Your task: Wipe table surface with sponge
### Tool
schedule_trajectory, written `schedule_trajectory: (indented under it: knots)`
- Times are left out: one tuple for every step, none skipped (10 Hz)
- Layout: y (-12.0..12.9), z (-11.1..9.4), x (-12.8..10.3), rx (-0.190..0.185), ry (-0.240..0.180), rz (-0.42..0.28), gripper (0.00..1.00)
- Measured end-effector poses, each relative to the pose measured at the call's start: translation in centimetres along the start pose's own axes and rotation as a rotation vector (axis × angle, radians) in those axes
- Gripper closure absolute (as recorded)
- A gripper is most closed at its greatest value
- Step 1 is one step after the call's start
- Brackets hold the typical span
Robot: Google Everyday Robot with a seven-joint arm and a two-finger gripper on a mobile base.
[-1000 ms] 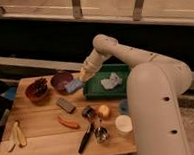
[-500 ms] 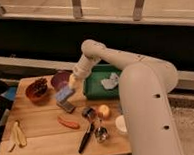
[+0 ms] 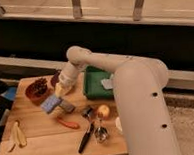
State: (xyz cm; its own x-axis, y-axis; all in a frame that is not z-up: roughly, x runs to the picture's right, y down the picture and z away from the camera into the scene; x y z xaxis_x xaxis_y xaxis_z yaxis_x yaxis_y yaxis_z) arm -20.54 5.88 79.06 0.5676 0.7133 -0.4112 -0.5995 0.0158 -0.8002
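Blue sponge (image 3: pixel 50 103), clenched in the tool (image 3: pixel 58 94), hangs low over the desk (image 3: pixel 40 143); sweeping right could shove the dark block (image 3: pixel 68 106) just beside it, far-left the bowl (image 3: pixel 37 89).

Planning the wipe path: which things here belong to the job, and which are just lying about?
Job: sponge; gripper holding it, left of the green tray; table.
Lying about: bowl, green tray, apple, carrot, banana peel.
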Motion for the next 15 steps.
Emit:
schedule_trajectory:
  knots:
    - [1.9,1.5,0.1,-0.005,0.005,-0.015,1.00]
    - [3.2,2.4,0.4,-0.002,-0.010,-0.015,1.00]
    - [4.4,3.2,1.0,0.006,-0.022,-0.021,1.00]
    - [5.1,3.4,1.2,0.013,-0.034,-0.022,1.00]
    - [6.0,3.9,1.6,0.020,-0.042,-0.026,1.00]
    - [6.1,4.0,1.7,0.022,-0.044,-0.026,1.00]
    - [6.0,3.9,1.7,0.022,-0.045,-0.026,1.00]
    - [6.0,3.9,1.7,0.022,-0.044,-0.024,1.00]
    - [5.8,3.9,1.7,0.021,-0.033,-0.027,1.00]
    - [6.1,4.7,1.5,0.016,-0.006,-0.048,1.00]
    - [7.1,5.9,1.6,0.007,0.024,-0.074,1.00]
    - [7.8,6.8,2.0,0.001,0.051,-0.090,1.00]
    - [8.5,7.8,2.4,-0.005,0.078,-0.108,1.00]
    - [9.6,9.0,2.7,-0.012,0.108,-0.134,1.00]
    - [10.6,10.2,3.2,-0.015,0.142,-0.159,1.00]
